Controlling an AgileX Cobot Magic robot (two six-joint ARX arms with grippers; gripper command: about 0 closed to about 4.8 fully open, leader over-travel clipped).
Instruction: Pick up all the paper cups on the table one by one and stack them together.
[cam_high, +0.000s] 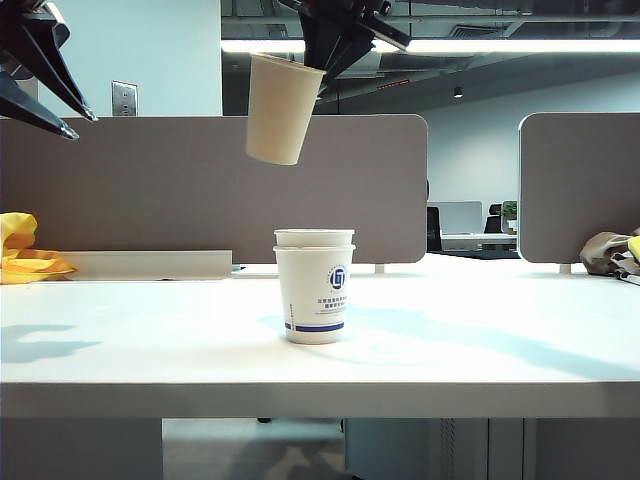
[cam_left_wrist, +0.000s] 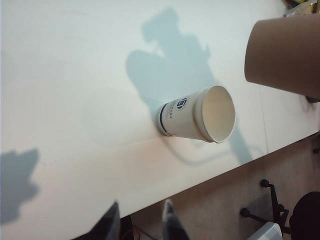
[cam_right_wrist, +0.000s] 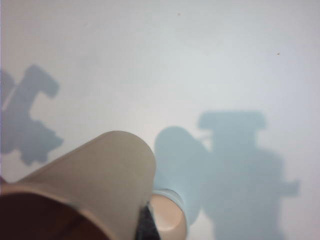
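Two robot arms hang above a white table (cam_high: 480, 340). High at the top centre of the exterior view, the right gripper (cam_high: 322, 68) pinches the rim of a brown kraft cup (cam_high: 281, 110), which dangles tilted in mid-air, base down, above and a little to the left of the stack below. On the table stand two white cups with a blue band and round logo (cam_high: 314, 292), one nested inside the other, upright near the middle. The left gripper (cam_high: 72, 122) waits high at the far left of that view, well away from the cups, its black fingers slightly apart and empty. From the left wrist camera, the nested white cups (cam_left_wrist: 197, 120) appear from above with the open mouth showing, the brown cup (cam_left_wrist: 285, 55) floats nearby, and two dark fingertips (cam_left_wrist: 111, 222) stand apart. From the right wrist camera, the brown cup (cam_right_wrist: 100, 180) fills the near view, with a rim of the white stack (cam_right_wrist: 167, 212) peeking beyond it.
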